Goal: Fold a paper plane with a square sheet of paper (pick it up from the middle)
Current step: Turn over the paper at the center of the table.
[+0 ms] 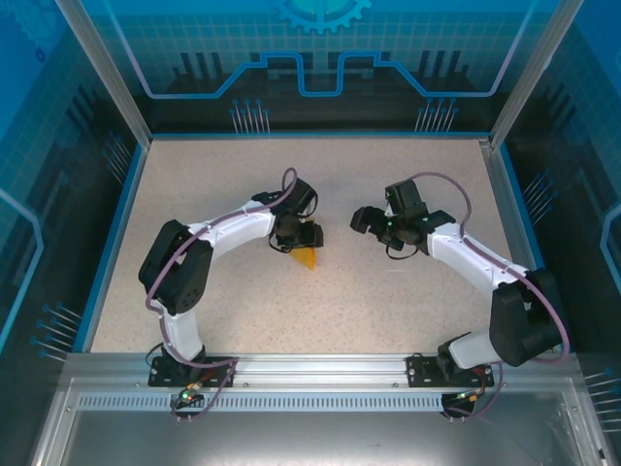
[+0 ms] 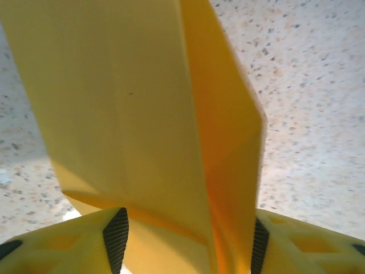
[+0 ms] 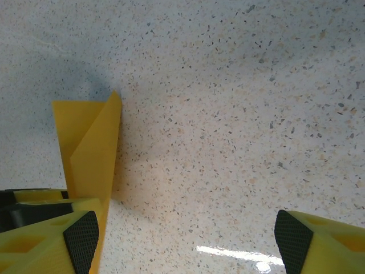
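Note:
The square sheet of paper stands folded as a slim, pointed orange-yellow paper plane (image 1: pixel 308 258) (image 2: pixel 142 114) on the speckled table, just left of centre. My left gripper (image 1: pixel 296 238) (image 2: pixel 188 242) sits directly over it. Its jaws stand apart, and the plane's ridge rises between them, nearer the right pad (image 2: pixel 259 245) than the left pad (image 2: pixel 117 240). My right gripper (image 1: pixel 364 219) (image 3: pixel 187 240) hovers a little to the right of the plane, open with only bare table between its pads. The plane (image 3: pixel 88 148) lies off its left finger in the right wrist view.
The speckled table (image 1: pixel 388 291) has a blue rim (image 1: pixel 112 243) and glass walls on three sides. An aluminium rail (image 1: pixel 320 364) with both arm bases runs along the near edge.

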Controlling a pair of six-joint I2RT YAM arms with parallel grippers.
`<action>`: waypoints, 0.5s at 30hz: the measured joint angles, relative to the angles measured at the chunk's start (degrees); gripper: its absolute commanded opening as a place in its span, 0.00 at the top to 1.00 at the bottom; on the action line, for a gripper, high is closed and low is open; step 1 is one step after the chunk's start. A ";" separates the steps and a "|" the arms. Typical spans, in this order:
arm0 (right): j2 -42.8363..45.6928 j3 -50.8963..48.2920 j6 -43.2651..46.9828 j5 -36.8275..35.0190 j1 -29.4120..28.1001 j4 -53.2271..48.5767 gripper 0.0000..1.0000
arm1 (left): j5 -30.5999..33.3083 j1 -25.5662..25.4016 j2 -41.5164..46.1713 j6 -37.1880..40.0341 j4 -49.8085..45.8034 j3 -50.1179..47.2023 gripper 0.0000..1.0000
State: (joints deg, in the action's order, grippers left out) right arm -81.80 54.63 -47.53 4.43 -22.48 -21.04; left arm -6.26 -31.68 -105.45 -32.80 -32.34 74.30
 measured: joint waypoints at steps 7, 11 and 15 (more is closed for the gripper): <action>-1.86 0.11 0.02 -1.14 -2.25 -0.04 0.16 | -12.37 5.05 7.74 -1.88 7.82 -5.77 0.15; -3.58 1.53 0.52 -2.21 -4.98 -0.61 0.17 | -15.69 7.39 12.72 -3.26 11.39 -9.01 0.15; -7.04 5.07 1.22 -2.95 -9.11 -0.76 0.23 | -15.08 11.41 16.00 -4.90 12.59 -12.61 0.13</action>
State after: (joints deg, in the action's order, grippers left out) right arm -88.84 59.70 -46.30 1.48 -31.59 -21.80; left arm -21.34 -20.27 -89.45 -37.69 -19.75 61.69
